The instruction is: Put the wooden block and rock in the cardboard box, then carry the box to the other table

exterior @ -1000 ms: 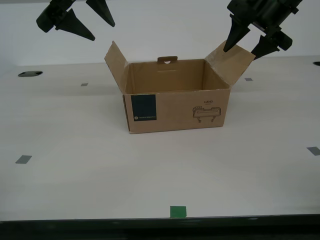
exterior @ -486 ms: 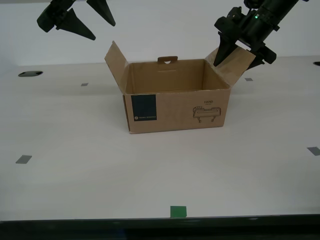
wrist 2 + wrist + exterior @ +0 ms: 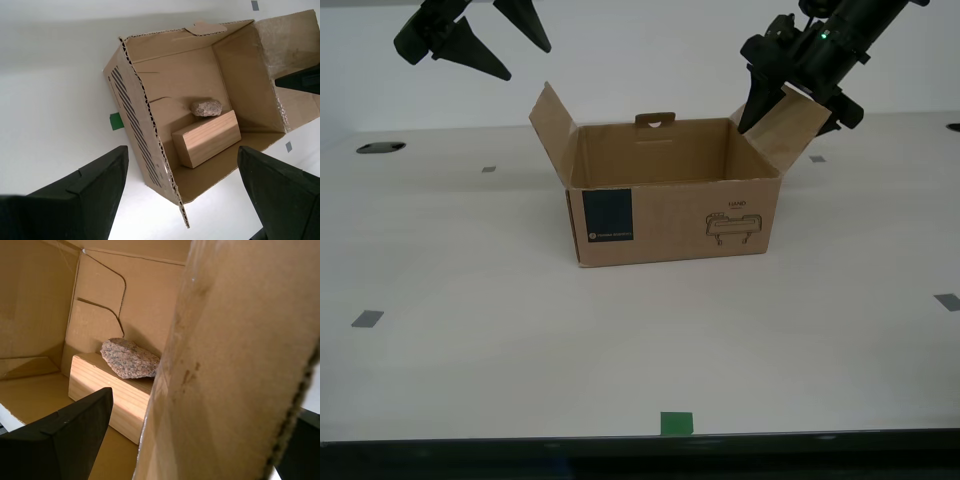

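Loading done: wooden block (image 3: 207, 138) and rock (image 3: 206, 107) inside cardboard box (image 3: 670, 205), mid-table. First gripper (image 3: 792, 92) wide open, astride the flap (image 3: 788, 122) on the exterior view's right; second gripper (image 3: 475, 35) open, empty, above left flap. Next: clamp flaps, lift level.

My first gripper (image 3: 790, 98) has descended astride the box flap (image 3: 790, 125) (jaws apart).

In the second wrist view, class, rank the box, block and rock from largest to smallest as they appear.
1. The box, by far the largest.
2. The block, lying inside it.
3. The rock, smallest, resting at the block's far edge.
All three sit at a similar distance, so the order is safe.
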Controlling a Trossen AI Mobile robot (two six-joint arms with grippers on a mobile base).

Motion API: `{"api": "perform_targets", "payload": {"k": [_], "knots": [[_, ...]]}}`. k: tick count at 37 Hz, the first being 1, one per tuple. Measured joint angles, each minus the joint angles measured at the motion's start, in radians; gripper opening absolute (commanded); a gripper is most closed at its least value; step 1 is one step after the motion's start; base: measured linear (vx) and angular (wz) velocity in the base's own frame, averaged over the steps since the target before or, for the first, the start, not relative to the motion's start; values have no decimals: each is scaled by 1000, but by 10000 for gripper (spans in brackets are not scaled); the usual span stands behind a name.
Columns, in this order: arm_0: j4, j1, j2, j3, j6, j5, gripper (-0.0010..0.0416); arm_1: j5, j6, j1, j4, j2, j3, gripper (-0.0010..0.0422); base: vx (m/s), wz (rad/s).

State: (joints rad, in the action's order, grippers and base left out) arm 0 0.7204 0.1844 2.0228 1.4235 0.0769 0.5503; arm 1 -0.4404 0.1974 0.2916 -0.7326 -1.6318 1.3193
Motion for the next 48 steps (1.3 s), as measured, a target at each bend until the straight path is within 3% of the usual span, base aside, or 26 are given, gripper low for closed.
{"api": "perform_targets", "payload": {"k": [9, 14, 48], "knots": [[-2, 2, 0, 0, -2, 0, 348, 2, 15, 2, 2, 0, 0, 295, 0, 0], [-3, 5, 0, 0, -4, 0, 348, 42, 30, 3, 10, -22, 1, 295, 0, 0], [-2, 23, 0, 0, -19, 1, 348, 40, 76, 39, 86, -298, 68, 295, 0, 0]]}}
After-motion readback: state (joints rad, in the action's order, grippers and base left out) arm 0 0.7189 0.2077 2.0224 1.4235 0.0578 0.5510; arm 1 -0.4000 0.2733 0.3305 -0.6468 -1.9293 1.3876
